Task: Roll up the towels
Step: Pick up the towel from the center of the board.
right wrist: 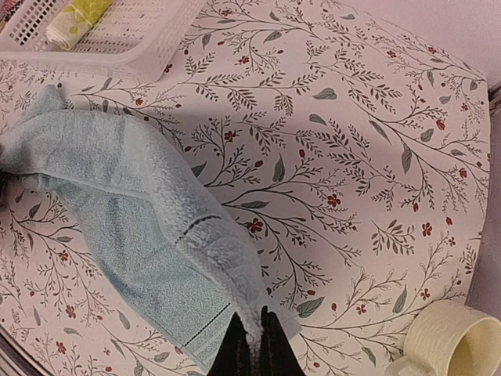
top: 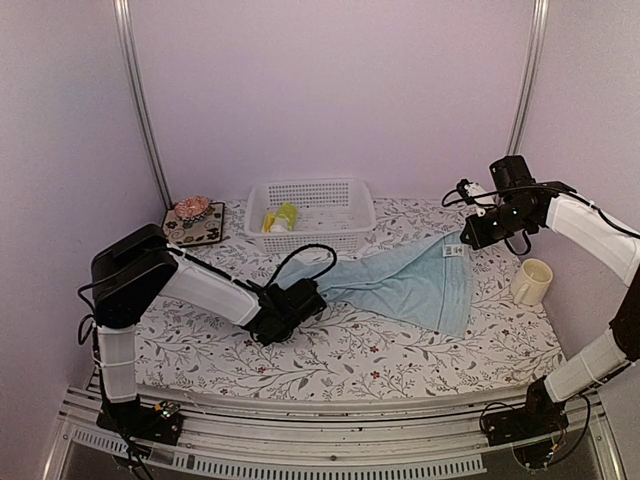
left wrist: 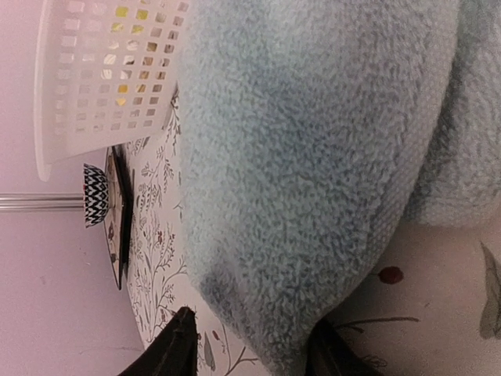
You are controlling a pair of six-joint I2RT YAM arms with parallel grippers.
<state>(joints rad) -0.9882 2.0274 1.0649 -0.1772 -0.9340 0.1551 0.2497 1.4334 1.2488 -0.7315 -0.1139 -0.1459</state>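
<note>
Step in hand, as I read it: laying out the pale light-blue terry towel (top: 415,285) before its roll. No roll started yet.

Left jaws sit mid-desk (top: 350,360), toward the near edge. They stand partly apart with the towel's left end bunched between them. Can't tell whether they actually pinch it.

From there the towel runs diagonally toward the far right corner, its lower edge sagging onto the desk. Right jaws are closed tight on the far corner of the towel, holding it up.

Next move, I'd say: you need both ends down and the cloth flat and square before any rolling.

Far edge: the bright yellow-green towel (top: 281,217) sits in the white plastic lattice basket (top: 310,183). It looks rolled already.
</note>
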